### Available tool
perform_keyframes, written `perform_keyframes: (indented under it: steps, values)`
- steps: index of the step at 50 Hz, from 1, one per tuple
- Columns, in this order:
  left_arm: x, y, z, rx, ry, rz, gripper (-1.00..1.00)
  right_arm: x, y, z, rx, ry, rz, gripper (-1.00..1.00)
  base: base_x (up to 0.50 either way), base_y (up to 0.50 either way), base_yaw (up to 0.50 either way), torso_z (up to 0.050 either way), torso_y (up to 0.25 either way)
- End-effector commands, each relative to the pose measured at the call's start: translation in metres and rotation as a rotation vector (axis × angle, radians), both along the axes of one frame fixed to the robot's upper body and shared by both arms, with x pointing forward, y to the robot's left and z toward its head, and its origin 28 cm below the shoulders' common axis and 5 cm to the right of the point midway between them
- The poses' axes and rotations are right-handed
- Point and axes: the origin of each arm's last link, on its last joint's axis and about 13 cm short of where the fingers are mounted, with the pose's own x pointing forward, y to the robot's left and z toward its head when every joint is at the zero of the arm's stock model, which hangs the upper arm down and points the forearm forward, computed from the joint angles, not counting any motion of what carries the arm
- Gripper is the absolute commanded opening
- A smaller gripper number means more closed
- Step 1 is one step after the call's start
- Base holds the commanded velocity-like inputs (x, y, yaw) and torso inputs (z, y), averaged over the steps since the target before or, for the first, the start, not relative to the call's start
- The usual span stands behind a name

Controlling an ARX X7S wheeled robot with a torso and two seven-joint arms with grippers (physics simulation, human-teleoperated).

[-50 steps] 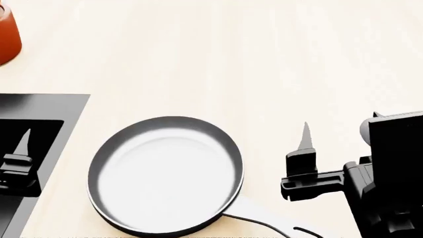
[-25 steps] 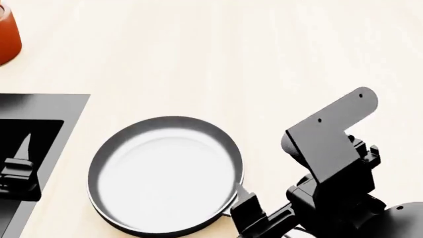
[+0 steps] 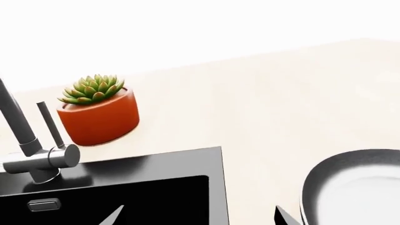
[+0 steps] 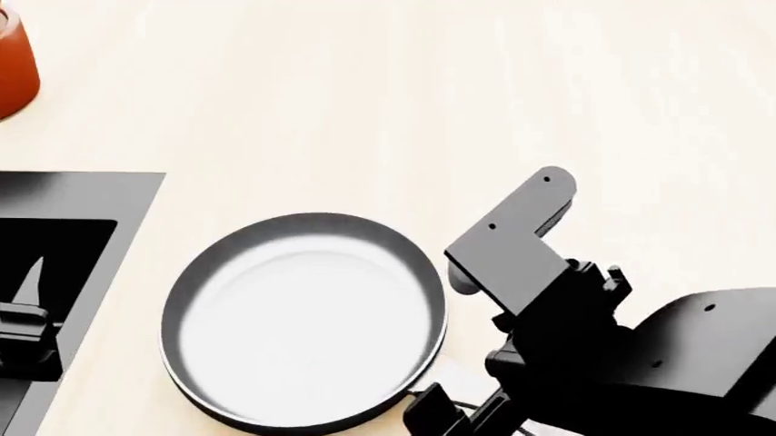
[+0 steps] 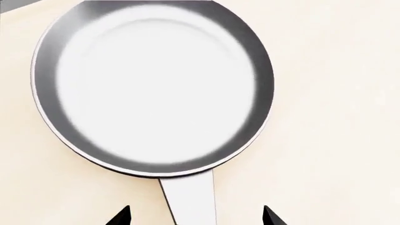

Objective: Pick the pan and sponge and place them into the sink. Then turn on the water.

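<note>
The pan (image 4: pixel 303 322), black outside and pale inside, lies on the light counter just right of the sink (image 4: pixel 134 209). Its pale handle (image 5: pixel 187 201) runs between the two fingertips of my right gripper (image 5: pixel 195 216), which is open and not touching it. In the head view that right gripper (image 4: pixel 442 413) sits at the pan's near right rim. My left gripper (image 3: pixel 200 216) is open and empty, straddling the sink's right rim (image 3: pixel 216 187); it also shows as the left gripper (image 4: pixel 31 291) over the basin. The sponge is out of view. No water shows.
A dark faucet (image 3: pixel 25 131) with an upright lever rod (image 3: pixel 50 124) stands behind the sink. An orange pot with a succulent (image 3: pixel 100 112) sits on the counter beside it, seen as an orange pot (image 4: pixel 13 64) at the head view's far left.
My right arm has swung round and moved left towards the pan, bringing its gripper over the handle. The left gripper has slid slightly nearer in the sink. The pan has not moved.
</note>
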Motion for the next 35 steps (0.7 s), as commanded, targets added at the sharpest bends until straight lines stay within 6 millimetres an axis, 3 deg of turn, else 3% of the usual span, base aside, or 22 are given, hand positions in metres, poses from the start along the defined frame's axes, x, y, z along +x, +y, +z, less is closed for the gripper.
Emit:
perform_keyframes:
  steps: [1,8,15,35]
  values:
    - [-0.002,0.0,-0.005,-0.008,0.007,-0.013,1.0,0.018,0.003,-0.011,-0.033,0.048,0.032,1.0,0.0,0.0,0.0,0.0,0.0]
    - [-0.001,-0.004,-0.01,-0.012,0.012,-0.007,1.0,0.023,0.005,-0.022,-0.047,0.075,0.048,1.0,0.0,0.0,0.0,0.0,0.0]
    - [-0.003,0.004,-0.009,-0.01,0.015,-0.004,1.0,0.025,0.003,-0.03,-0.071,0.087,0.067,1.0,0.0,0.0,0.0,0.0,0.0]
    - [-0.002,0.003,-0.012,-0.014,0.022,-0.008,1.0,0.03,0.002,-0.037,-0.082,0.103,0.07,1.0,0.0,0.0,0.0,0.0,0.0]
